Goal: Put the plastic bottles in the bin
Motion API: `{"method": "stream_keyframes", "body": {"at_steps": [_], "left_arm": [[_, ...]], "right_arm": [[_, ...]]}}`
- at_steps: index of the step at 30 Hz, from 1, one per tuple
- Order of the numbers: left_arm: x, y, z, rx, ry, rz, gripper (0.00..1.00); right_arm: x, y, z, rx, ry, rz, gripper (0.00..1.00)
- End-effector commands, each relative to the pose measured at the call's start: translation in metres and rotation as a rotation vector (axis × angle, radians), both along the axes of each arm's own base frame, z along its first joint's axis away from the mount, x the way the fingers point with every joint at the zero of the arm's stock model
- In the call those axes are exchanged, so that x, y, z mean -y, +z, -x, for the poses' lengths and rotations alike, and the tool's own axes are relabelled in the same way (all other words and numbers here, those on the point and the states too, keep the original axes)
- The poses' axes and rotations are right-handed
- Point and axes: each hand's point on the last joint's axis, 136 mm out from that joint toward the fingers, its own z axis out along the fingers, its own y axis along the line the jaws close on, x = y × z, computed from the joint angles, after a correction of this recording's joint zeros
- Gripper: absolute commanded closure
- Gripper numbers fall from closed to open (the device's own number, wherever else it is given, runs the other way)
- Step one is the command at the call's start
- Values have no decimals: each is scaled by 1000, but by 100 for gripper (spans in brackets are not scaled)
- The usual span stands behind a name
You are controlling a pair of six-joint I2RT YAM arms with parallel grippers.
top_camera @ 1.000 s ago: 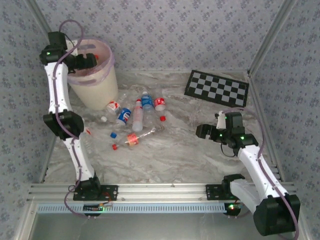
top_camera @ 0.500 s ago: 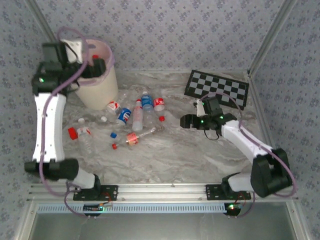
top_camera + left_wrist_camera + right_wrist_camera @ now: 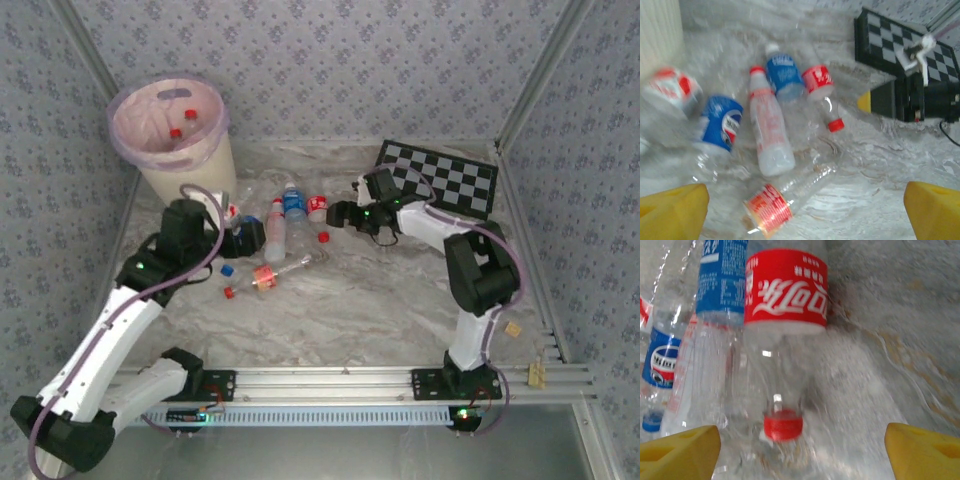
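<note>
Swinging down from the bin (image 3: 196,178) in the worktop's far-left corner, the left gripper (image 3: 250,236) now hovers splayed and empty over the plastic bottles (image 3: 771,135) mid-worktop. The right gripper (image 3: 336,213), fingers spread, has reached the red-labelled bottle (image 3: 786,287). Two pickups look next.

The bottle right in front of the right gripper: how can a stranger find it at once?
From the checkerboard, look left to the heap of bottles. The open right gripper faces the heap's right edge. The bottle there is clear with a red label and red cap; its neighbour's label is blue.
</note>
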Motion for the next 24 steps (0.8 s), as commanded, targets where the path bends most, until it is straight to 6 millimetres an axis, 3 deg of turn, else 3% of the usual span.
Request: {"method": "stream_keyframes", "body": {"at_steps": [1,8,15,19,24], "left_arm": [[14,-10,-7,-8,61,184,0],[15,-21,-8,-19,61,184,1],[16,-28,-8,-25,60,196,2],[16,-27,-7,-23,56,199,2],[20,-25,-5,-37,45,219,2]], "right_arm": [[-18,0,-15,-12,-2,-34,11],[-50,-18,-23,-48,43,-63,8],[-52,-39,-28,-85,21,-33,6],[-49,-44,-30,-94,6,-18,13],[-45,-39,-30,-91,10,-26,32]]}}
